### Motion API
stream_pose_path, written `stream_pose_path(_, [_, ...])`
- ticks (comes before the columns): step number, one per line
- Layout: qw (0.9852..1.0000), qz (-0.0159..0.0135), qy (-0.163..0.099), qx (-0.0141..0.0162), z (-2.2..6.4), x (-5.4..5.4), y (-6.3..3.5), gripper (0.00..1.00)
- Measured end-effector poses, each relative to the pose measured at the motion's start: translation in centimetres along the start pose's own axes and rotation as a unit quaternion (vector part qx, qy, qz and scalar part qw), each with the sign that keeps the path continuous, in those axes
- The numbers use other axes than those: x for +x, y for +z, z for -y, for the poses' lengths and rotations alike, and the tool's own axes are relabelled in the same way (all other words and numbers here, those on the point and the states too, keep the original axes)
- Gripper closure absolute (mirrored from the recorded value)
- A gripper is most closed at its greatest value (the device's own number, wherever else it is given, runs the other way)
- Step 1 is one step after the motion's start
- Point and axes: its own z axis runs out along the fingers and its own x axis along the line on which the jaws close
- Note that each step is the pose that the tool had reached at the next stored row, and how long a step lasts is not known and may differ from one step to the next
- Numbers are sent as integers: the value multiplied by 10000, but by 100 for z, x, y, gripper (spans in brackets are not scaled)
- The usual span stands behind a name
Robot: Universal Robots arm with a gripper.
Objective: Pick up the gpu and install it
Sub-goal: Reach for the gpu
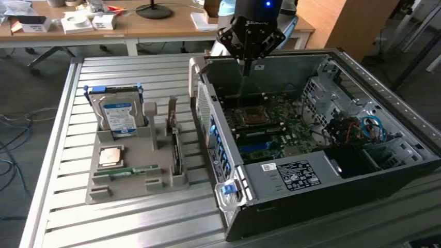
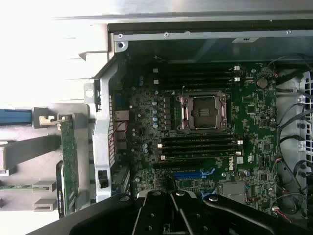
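Hovering over open PC case, tool shut & empty; gpu upright in tray

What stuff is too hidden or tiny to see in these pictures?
1. Exterior view: the gpu stands edge-on in its grey holder, so its face is hidden.
2. Exterior view: the white label in the computer case is too small to read.
3. Wrist view: the claw covers part of the motherboard.
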Motion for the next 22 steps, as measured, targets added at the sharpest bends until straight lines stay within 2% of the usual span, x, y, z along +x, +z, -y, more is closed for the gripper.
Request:
stream_pose_path(13, [10000, 1, 1, -1, 0, 6, 1, 89])
stream_pose_path(22, [10000, 0, 0, 0, 9, 150, -3, 89])
